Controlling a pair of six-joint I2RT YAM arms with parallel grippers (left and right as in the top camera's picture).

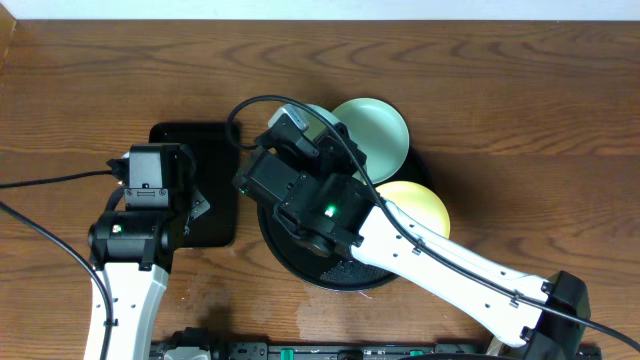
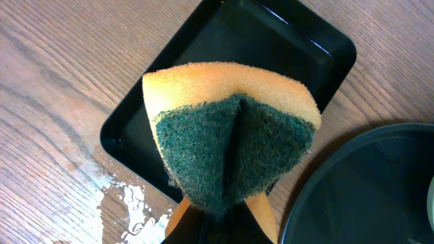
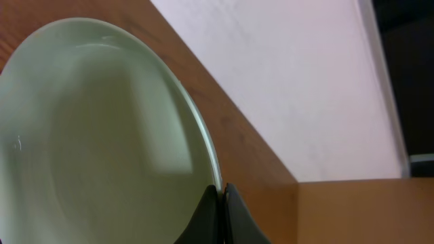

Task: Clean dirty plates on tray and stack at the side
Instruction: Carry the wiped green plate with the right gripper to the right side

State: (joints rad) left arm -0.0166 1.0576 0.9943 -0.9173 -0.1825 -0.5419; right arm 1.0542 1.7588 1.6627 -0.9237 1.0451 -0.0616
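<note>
Plates counted in the overhead view: 3. 1 mint plate point(image 1: 378, 130) lies over the far edge of the round tray point(image 1: 298, 262), and 1 yellow plate point(image 1: 418, 205) overlaps that tray's right edge, partly under the right arm. It cannot be told whether either rests on the rim. A pale curved edge point(image 1: 318, 112) shows just left of the mint plate, at the tray's far side. This is a 3rd plate.

The right gripper point(image 3: 220, 203) is clamped on the rim of the 3rd plate, with the 2 fingers pressed close together on either side of the edge. In the wrist view the plate stands tilted, with the tabletop point(image 3: 258, 156) and a pale wall point(image 3: 291, 81) behind it. No smear is visible on the face shown.

1 round tray is present, and its middle is largely hidden by the right arm.

The left gripper point(image 2: 215, 218) is clenched on 1 sponge point(image 2: 230, 129), orange-yellow with a dark green scouring face, pinched into a fold. The sponge hangs over 1 rectangular tray point(image 2: 291, 47), which sits just left of the round tray point(image 2: 366, 196).

1 white splash point(image 2: 129, 203) marks the wood beside the rectangular tray, on the side away from the round tray.
</note>
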